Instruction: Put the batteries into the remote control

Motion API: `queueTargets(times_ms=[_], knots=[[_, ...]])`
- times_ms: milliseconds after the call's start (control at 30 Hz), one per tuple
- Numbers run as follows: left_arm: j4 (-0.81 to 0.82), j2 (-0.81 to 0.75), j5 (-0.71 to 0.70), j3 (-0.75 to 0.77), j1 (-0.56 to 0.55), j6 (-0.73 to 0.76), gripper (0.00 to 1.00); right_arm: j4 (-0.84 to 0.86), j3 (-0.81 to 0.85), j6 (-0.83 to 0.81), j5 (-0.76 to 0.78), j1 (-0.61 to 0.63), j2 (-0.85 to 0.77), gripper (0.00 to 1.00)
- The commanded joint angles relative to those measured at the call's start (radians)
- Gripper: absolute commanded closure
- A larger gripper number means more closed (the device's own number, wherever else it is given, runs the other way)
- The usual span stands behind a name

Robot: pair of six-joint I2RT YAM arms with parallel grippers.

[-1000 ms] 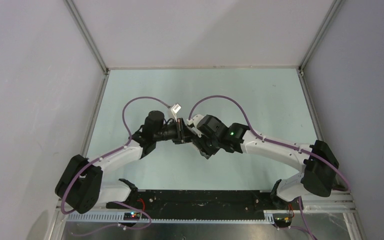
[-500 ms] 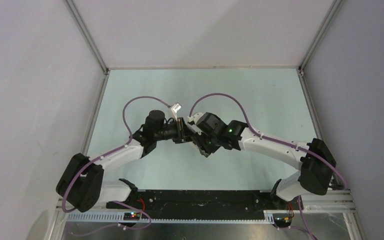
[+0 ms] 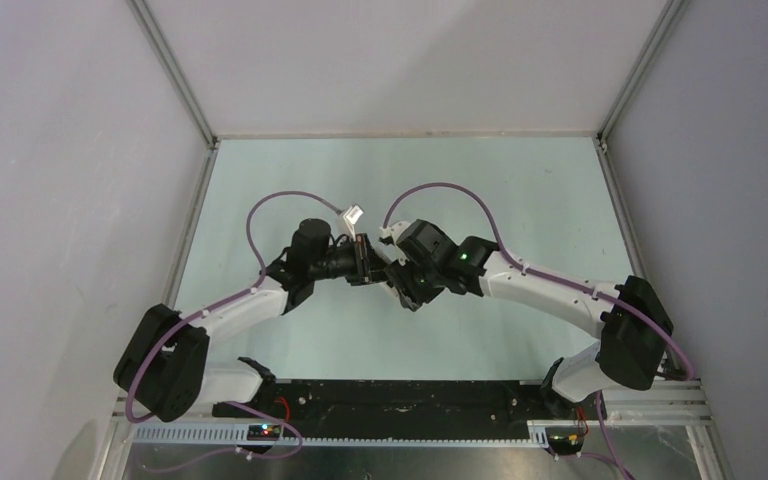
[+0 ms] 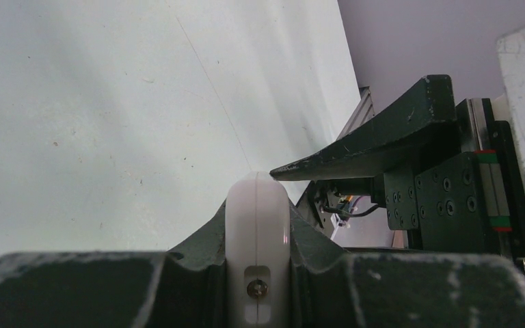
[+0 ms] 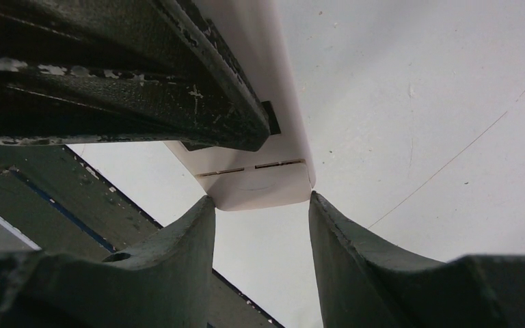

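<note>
Holding remote control (image 5: 266,181) edge-on in left hand (image 4: 257,236), jaws clamped tight on its two flat faces, up off the counter (image 3: 520,190) near the middle. Right hand (image 5: 261,212) faces it from the opposite side, jaws about half open. Its fingertips (image 5: 198,219) bracket the remote's free end and look to be touching both corners. Plain white side with two thin slots faces the right wrist camera. Arms nose to nose in top view.
</note>
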Motion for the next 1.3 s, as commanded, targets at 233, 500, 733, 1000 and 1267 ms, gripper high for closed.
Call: queueTargets(times_ms=[233, 500, 733, 1000, 1267], knots=[[0.011, -0.011, 0.144, 0.049, -0.022, -0.038, 1.0, 0.098, 0.083, 0.043, 0.136, -0.044, 0.034, 0.47], [0.011, 0.003, 0.2, 0.08, 0.004, -0.096, 1.0, 0.024, 0.113, 0.045, 0.186, -0.045, 0.055, 0.44], [0.011, 0.035, 0.283, 0.111, 0.034, -0.164, 1.0, 0.021, 0.133, 0.053, 0.155, -0.054, 0.066, 0.34], [0.011, 0.118, 0.338, 0.135, 0.064, -0.192, 1.0, 0.015, 0.168, 0.051, 0.132, -0.076, 0.052, 0.15], [0.011, 0.178, 0.358, 0.168, 0.104, -0.208, 1.0, 0.017, 0.172, 0.093, 0.02, -0.129, -0.011, 0.04]])
